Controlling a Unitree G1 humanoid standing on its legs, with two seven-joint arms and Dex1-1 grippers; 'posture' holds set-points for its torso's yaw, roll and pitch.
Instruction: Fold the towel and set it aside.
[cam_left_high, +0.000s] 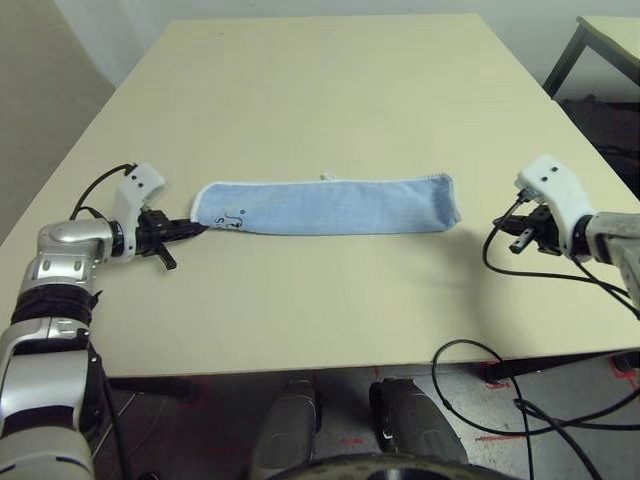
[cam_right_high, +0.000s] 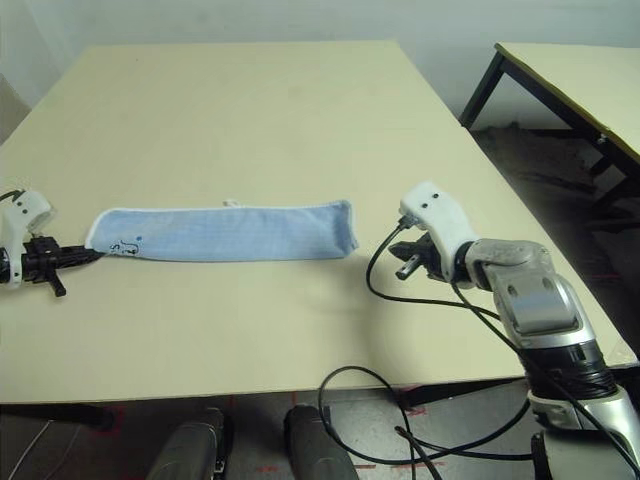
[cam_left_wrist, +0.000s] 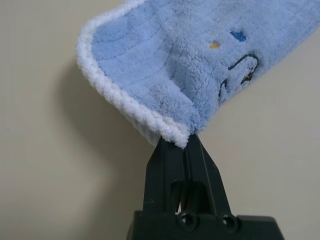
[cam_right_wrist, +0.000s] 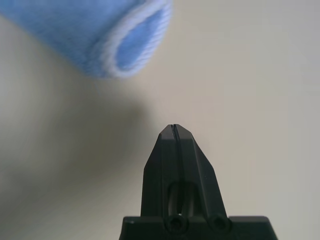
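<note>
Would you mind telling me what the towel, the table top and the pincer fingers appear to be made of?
The towel: soft terry or fleece-like cloth, light blue, with fuzzy pile and a white corded stitched edge.

The table: probably laminate or painted board, since it is smooth, matte and evenly cream; the core is not visible.

The left pincer fingers: apparently hard black plastic, with a moulded look and a slight sheen, though coated metal is possible.

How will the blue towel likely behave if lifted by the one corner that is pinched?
Probably floppy: the towel lies limp in a folded strip. Its far end would likely sag and drag, since only the left end effector grips it. The terry pile looks grippy, so slipping seems unlikely.
</note>
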